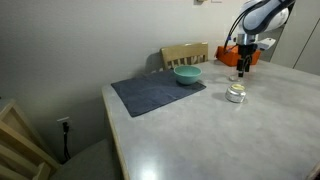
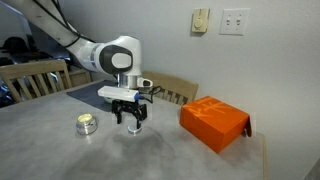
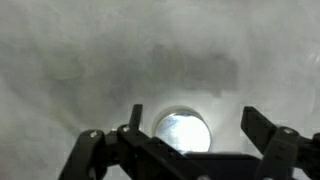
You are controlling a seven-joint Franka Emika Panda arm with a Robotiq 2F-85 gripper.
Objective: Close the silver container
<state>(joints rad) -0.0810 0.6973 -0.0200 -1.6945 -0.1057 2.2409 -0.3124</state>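
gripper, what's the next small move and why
Probably ease straight down. The open gripper hangs low with a round shiny piece, possibly the lid, between its fingers in the wrist view, while the container sits apart beside it.

silver container (image 1: 236, 94) on table (image 1: 200, 135) beside mat (image 1: 150, 96)

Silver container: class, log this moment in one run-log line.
claw: open | silver container: on table, apart from claw
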